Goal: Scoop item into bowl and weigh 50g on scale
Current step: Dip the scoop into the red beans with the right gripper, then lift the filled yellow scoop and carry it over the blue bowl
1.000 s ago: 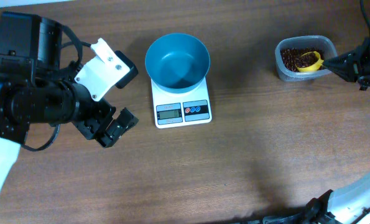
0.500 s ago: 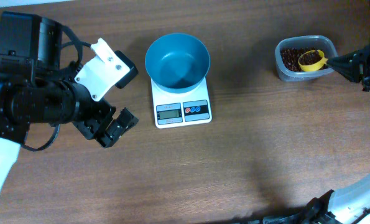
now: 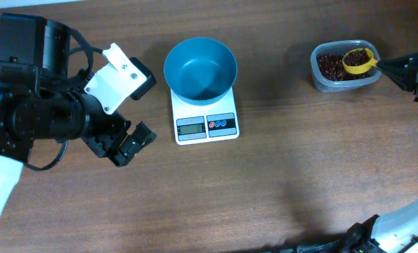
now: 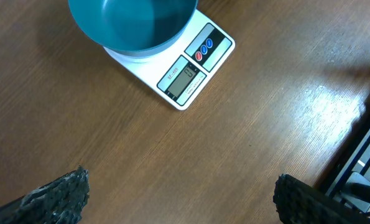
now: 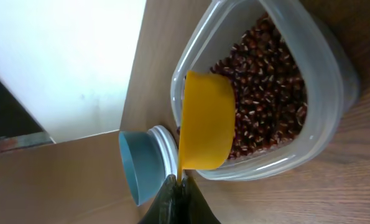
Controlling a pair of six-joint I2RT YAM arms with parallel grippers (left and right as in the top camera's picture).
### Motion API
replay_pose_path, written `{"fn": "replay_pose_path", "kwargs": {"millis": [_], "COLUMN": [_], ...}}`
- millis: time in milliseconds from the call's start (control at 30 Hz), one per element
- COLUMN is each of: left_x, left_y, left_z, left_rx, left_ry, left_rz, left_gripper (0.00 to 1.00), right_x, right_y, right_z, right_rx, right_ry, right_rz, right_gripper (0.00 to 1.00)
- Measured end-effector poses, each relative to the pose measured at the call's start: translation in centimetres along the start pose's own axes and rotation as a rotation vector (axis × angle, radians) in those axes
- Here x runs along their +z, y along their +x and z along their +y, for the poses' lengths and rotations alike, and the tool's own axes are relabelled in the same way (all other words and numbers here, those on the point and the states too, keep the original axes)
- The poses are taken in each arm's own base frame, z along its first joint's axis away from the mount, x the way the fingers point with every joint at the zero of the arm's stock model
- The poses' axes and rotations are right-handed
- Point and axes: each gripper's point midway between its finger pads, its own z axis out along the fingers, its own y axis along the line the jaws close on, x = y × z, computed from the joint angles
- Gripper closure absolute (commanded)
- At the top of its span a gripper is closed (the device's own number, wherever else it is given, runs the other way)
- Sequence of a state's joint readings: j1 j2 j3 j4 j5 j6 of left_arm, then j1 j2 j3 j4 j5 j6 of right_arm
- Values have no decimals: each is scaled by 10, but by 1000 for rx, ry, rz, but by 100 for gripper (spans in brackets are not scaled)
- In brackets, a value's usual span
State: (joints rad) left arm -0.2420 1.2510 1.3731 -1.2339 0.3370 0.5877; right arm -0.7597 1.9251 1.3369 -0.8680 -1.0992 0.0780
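Beans [image 3: 328, 67] are lying heaped in the clear tub [image 3: 338, 85] at the desk's [image 3: 279, 176] right. My right gripper [image 3: 386, 65], partly cut off by the frame edge, is pinching the yellow scoop [image 3: 358, 60] over them; it is carrying some. My left gripper [image 3: 135, 112] is hanging spread wide beside the scale [image 3: 205, 125], which the teal bowl [image 3: 200, 67] is half covering, its display reading 0.
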Motion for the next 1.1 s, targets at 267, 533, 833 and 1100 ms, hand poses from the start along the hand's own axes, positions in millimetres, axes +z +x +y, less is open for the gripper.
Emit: {"fn": "replay_pose_path", "kwargs": {"millis": [267,533,833,1100], "left_x": [0,0,0,0], "left_y": [0,0,0,0], "left_z": [0,0,0,0], "left_rx": [0,0,0,0], "left_ry": [0,0,0,0], "left_rz": [0,0,0,0], "left_gripper": [1,1,1,1], "right_x": [-1,0,62,106], "right_y": [2,5,54,109], "right_z": [18,34,79,112], "right_rx": [-22,-29,-103,-170], "right_ry": [-107,-190,-261,-308], "right_rz": [7,21,234,418], "right_gripper": [96,96,96,96]}}
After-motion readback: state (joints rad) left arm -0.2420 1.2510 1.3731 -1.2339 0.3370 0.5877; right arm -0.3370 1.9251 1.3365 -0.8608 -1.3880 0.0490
